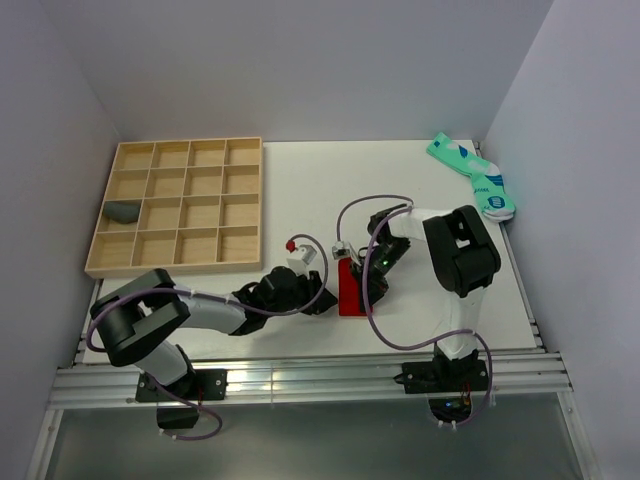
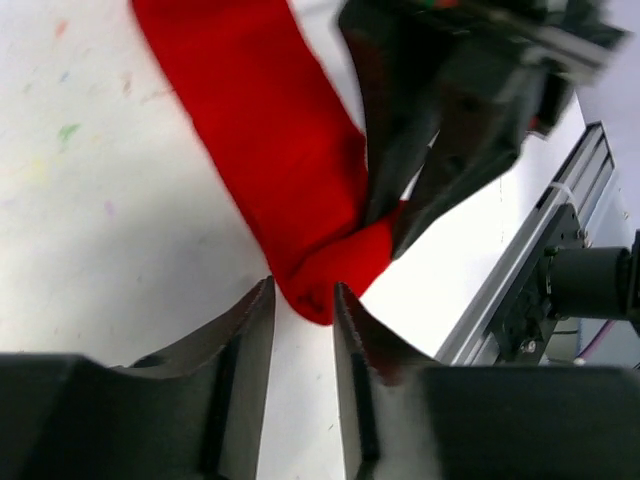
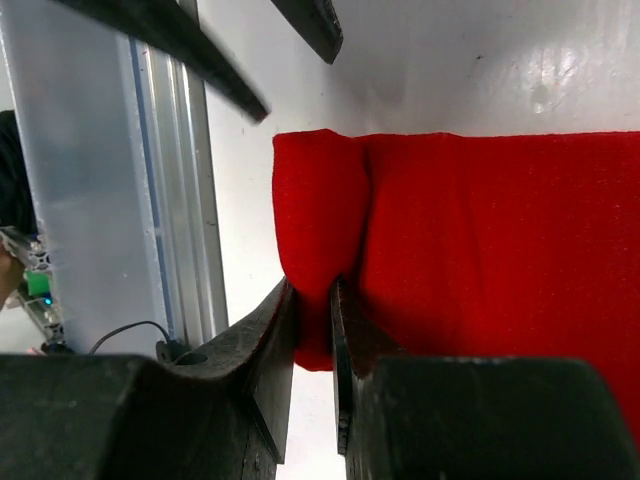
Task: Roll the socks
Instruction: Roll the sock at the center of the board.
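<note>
Lying flat near the front edge of the white worktop [image 1: 300, 180], the red sock [image 1: 352, 290] is a smooth knit strip between the two arms. The right fingers [image 3: 275, 330] stand narrow, pinching a raised fold at its rounded end. The left fingers [image 2: 250, 340], black and wedge-shaped, are parted, with the sock's tip at their mouth, unclamped. The grey sock [image 1: 122, 211] sits bunched in a left-column cell of the wooden tray [image 1: 170, 267]. Mint-green socks [image 1: 470, 175] lie at the far right corner.

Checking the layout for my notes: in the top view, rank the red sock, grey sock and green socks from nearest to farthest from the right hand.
1. Red sock, held by right hand.
2. Green socks, far right corner.
3. Grey sock, in tray, left.
</note>
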Robot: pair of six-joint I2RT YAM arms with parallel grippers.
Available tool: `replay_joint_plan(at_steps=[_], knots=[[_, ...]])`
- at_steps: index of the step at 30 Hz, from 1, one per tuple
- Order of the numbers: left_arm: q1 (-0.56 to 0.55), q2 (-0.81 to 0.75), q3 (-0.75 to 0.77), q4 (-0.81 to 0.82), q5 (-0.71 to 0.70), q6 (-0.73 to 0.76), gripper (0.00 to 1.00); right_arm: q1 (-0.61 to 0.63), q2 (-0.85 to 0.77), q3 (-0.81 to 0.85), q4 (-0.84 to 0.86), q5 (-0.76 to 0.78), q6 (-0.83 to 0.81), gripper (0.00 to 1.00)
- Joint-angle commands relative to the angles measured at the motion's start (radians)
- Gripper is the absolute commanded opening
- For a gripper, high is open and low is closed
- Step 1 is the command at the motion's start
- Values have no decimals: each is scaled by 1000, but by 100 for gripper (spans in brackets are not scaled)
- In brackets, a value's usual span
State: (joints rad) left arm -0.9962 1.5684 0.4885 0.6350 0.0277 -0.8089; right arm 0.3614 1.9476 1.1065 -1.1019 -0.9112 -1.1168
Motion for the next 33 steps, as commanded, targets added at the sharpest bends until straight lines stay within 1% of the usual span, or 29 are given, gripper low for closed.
replay_joint_plan(at_steps=[1,2,5,7,8,11,22,25,30,31,33], knots=[[-18,12,38,115,3,140,36,-2,14,26,-39,-20,9,20],[-18,18,47,118,20,157,39,-4,16,27,-36,-18,14,20],[-18,61,108,101,102,243,41,-4,30,41,-36,-15,32,20],[-16,93,124,100,164,261,43,-4,36,47,-41,-17,35,20],[-16,100,134,103,184,266,46,-4,40,50,-41,-14,38,20],[-16,134,159,100,241,277,47,-4,50,62,-39,-6,48,19],[-4,180,167,55,268,306,47,-6,62,72,-47,3,49,19],[7,193,162,68,297,295,47,-6,62,75,-41,6,58,19],[11,217,160,65,299,283,46,-9,63,76,-44,8,57,19],[11,222,162,60,293,283,45,-10,63,78,-42,8,58,18],[11,234,171,52,290,277,40,-10,63,75,-36,11,64,18]])
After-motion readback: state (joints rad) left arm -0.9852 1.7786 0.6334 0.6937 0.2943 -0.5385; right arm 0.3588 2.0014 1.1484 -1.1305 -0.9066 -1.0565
